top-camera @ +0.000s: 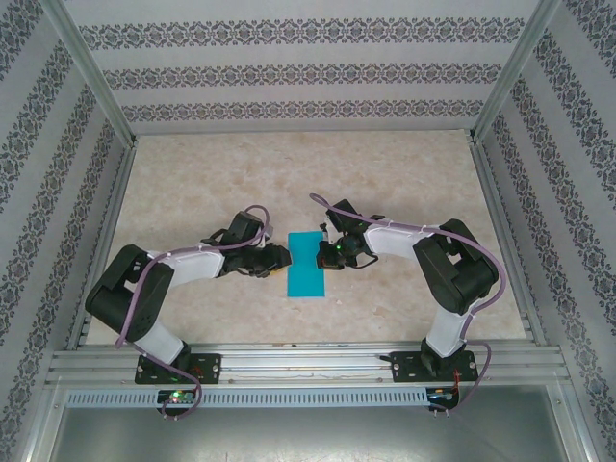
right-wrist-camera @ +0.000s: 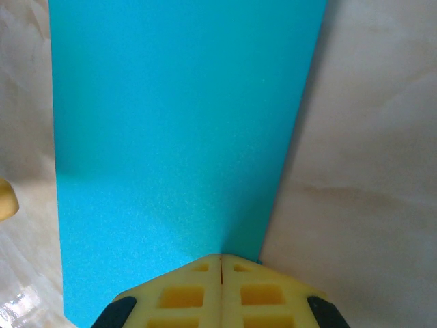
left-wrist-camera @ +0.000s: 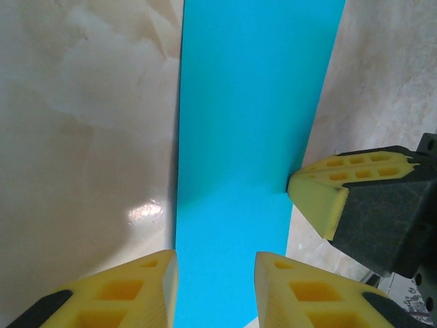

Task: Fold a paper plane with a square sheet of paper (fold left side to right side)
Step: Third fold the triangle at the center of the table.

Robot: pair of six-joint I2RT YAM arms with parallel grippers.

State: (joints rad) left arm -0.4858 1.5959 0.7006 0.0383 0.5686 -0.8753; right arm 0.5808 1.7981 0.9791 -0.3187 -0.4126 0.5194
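At the centre of the top view the folded paper (top-camera: 308, 263) lies flat on the table (top-camera: 414, 183), with the closed right gripper (top-camera: 328, 252) apparently pinning its right edge while the left gripper (top-camera: 280, 258), jaws parted, straddles the left edge, probably to flatten the crease.

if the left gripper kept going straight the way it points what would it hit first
Probably the sheet of paper, flat on the table ahead of the left gripper; depth is unclear. The right gripper sits off that line.
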